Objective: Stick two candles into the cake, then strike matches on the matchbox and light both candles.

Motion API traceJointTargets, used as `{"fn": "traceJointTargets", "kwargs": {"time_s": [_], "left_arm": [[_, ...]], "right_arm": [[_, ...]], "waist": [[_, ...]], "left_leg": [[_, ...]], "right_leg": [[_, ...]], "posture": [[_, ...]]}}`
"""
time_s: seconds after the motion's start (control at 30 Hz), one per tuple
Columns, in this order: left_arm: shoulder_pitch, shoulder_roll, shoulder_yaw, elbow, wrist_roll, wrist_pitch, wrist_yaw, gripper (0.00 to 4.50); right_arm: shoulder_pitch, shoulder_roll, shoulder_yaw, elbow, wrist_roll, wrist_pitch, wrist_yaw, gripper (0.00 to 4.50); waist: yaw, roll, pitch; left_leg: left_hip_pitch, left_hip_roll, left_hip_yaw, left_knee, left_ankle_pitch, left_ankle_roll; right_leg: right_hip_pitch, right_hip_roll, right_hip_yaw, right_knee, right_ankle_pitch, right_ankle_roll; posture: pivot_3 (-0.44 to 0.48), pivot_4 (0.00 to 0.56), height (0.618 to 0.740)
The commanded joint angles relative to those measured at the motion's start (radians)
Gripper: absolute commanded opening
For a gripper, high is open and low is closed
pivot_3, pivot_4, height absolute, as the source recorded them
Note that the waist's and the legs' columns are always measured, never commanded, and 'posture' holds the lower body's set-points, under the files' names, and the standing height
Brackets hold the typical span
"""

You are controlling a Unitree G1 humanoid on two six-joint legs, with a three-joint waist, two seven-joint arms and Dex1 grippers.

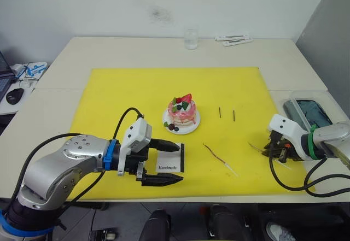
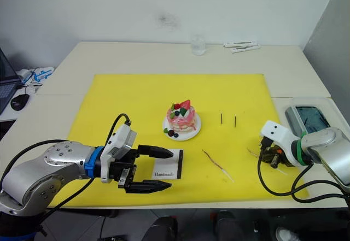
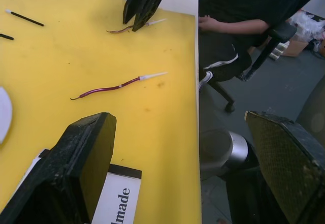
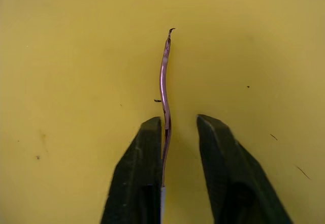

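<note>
While the left gripper [image 1: 170,163] is held wide open at the near left of the yellow mat [image 1: 136,93], the matchbox [image 1: 169,163] is seen lying flat between its two black fingers, not gripped, "Handmade" print facing up. Just behind it, toward mat centre, the cake [image 1: 182,111] is seated on its white plate [image 1: 192,126], strawberry on top. One candle [image 1: 216,156] is found loose on the mat to the right of the matchbox, pale end pointing toward the near edge, well apart from both grippers. Two matches [image 1: 220,112] are laid side by side beyond it, right of the cake. At the mat's right edge the right gripper [image 4: 175,132] is lowered over the second candle [image 4: 164,82]; its fingers are narrowly parted, the candle lying between them close against one finger, the other finger apart from it, so a firm grip cannot be confirmed. A clear glass [image 1: 190,39] is noted at the table's far side.
</note>
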State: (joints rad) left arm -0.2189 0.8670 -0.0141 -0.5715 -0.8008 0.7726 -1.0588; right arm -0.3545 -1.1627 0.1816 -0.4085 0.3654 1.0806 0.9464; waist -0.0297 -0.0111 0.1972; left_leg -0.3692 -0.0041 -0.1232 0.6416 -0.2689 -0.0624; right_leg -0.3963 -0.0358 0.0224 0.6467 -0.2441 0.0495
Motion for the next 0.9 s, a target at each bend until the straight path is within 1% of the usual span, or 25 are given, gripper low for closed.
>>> {"fn": "traceJointTargets", "kwargs": {"time_s": [0.03, 0.17, 0.3, 0.5, 0.6, 0.77, 0.83, 0.9], "left_arm": [[-0.002, -0.005, 0.007, -0.017, -0.001, -0.019, 0.000, 4.50], [-0.004, -0.006, 0.008, -0.013, 0.001, -0.022, 0.000, 4.50], [-0.007, -0.005, 0.020, -0.002, -0.004, -0.022, 0.001, 4.50], [-0.020, -0.026, 0.053, 0.031, -0.034, -0.008, 0.029, 4.50], [-0.053, -0.057, 0.073, 0.053, -0.066, 0.017, 0.072, 4.50], [-0.132, -0.106, 0.101, 0.083, -0.216, 0.128, 0.127, 4.50], [-0.162, -0.150, 0.093, 0.094, -0.237, 0.139, 0.173, 4.50], [-0.183, -0.178, 0.086, 0.108, -0.246, 0.148, 0.201, 4.50]], "right_arm": [[-0.006, -0.008, -0.011, -0.020, 0.004, 0.011, 0.003, 0.01], [-0.012, 0.008, -0.053, -0.029, 0.043, 0.057, -0.004, 0.01], [-0.034, 0.011, -0.135, -0.042, 0.120, 0.115, 0.020, 0.01], [-0.170, 0.092, -0.328, -0.053, 0.330, 0.266, 0.031, 0.01], [-0.238, 0.189, -0.428, -0.061, 0.445, 0.357, -0.008, 0.01], [-0.362, 0.450, -0.586, -0.075, 0.599, 0.487, -0.150, 0.01], [-0.413, 0.576, -0.652, -0.067, 0.658, 0.515, -0.228, 0.01], [-0.445, 0.653, -0.691, -0.053, 0.704, 0.531, -0.298, 0.01]], "waist": [[0.000, 0.000, 0.000], [0.000, 0.000, 0.000], [0.000, 0.000, 0.000], [-0.002, 0.000, 0.000], [0.000, 0.000, 0.000], [-0.001, 0.000, 0.000], [-0.001, 0.000, 0.000], [-0.001, 0.000, 0.000]], "left_leg": [[0.000, 0.000, 0.000, 0.000, 0.000, 0.000], [0.000, 0.000, 0.000, 0.000, 0.000, 0.000], [0.000, 0.000, 0.000, 0.000, 0.000, 0.000], [0.000, 0.000, 0.000, 0.000, 0.000, 0.000], [0.000, 0.000, -0.001, 0.000, 0.000, 0.000], [-0.002, 0.000, -0.002, 0.001, 0.000, 0.000], [-0.002, 0.000, -0.002, 0.001, 0.000, 0.000], [-0.003, 0.000, -0.003, 0.001, 0.000, 0.000]], "right_leg": [[0.000, 0.000, 0.000, 0.000, 0.000, 0.000], [0.000, 0.000, 0.000, 0.000, 0.000, 0.000], [0.000, 0.000, 0.000, 0.000, 0.000, 0.000], [0.000, 0.000, 0.000, 0.000, 0.000, 0.000], [0.000, 0.000, -0.002, 0.000, 0.000, 0.000], [0.000, 0.000, -0.002, 0.001, 0.001, 0.000], [0.000, 0.000, -0.002, 0.001, 0.000, 0.000], [-0.001, 0.000, -0.002, 0.001, 0.001, 0.000]], "posture": [[0.000, 0.150, 0.740], [0.000, 0.150, 0.740], [0.000, 0.150, 0.740], [0.000, 0.150, 0.740], [0.000, 0.150, 0.740], [0.000, 0.150, 0.740], [0.000, 0.150, 0.740], [0.000, 0.150, 0.740]]}}
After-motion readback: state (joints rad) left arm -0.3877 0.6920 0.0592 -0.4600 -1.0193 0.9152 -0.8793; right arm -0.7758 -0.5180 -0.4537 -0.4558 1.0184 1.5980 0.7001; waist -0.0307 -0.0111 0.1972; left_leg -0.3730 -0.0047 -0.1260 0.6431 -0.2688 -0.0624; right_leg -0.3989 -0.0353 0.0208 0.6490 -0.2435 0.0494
